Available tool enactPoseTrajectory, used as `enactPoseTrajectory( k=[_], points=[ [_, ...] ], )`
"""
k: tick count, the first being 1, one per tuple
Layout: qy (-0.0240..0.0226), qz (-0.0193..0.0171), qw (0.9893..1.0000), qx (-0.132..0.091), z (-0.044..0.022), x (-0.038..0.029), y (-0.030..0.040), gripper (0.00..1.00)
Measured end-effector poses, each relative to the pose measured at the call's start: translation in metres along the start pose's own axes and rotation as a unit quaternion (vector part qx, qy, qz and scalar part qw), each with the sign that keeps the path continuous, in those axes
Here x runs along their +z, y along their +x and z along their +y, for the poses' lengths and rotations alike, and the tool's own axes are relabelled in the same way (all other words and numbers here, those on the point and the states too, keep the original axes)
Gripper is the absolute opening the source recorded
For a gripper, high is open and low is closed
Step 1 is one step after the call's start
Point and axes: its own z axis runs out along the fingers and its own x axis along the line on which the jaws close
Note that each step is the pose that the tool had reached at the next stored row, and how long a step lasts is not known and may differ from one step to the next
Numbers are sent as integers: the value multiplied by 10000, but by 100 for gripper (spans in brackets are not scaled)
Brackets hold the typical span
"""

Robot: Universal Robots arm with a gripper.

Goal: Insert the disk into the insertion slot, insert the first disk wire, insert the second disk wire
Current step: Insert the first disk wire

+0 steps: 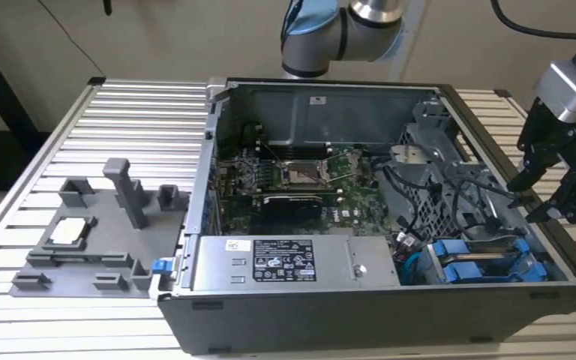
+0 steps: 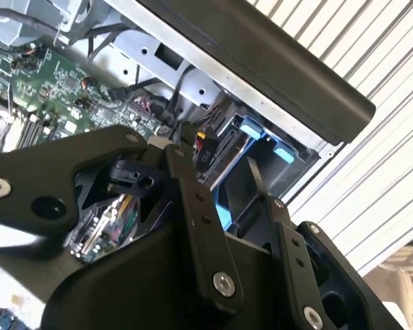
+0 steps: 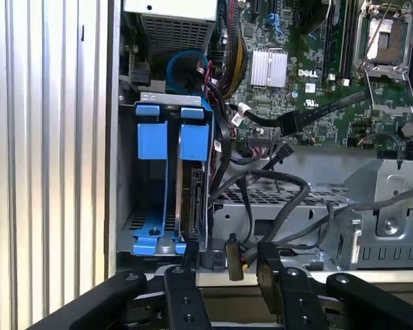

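Gripper (image 1: pixel 533 199) hangs released and empty above the computer case (image 1: pixel 368 315) edge at the exterior view's right; the disk (image 3: pixel 194 199) stands seated in the insertion slot (image 3: pixel 162 100).

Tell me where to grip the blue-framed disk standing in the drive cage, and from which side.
Pinch the disk across its thin upper edge, beside its blue end tab, coming down through the case's open side. It stands on edge in the insertion slot, whose walls likely block its flat faces. The gripper hovers nearby, jaws open.
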Motion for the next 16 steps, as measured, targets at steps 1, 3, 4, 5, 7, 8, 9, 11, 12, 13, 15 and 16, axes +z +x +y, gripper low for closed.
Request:
enactPoseTrajectory(
  k=[1,3,4,5,7,8,9,11,12,13,15,16],
  points=[
    [-4,0,10000,1,1,0,0,47],
    [-5,-1,10000,1,1,1,1,47],
    [-5,-1,10000,1,0,2,1,47],
    [-5,-1,10000,1,0,1,1,47],
    [-6,-1,10000,1,0,2,1,47],
    [-6,-1,10000,1,0,2,1,47],
    [-6,-1,10000,1,0,2,1,47],
    [-6,-1,10000,1,0,1,1,38],
    [-7,-1,10000,1,0,1,1,38],
    [-7,-1,10000,1,0,1,1,32],
    [-7,-1,10000,1,0,1,1,26],
    [-7,-1,10000,1,0,1,1,26]
  ],
)
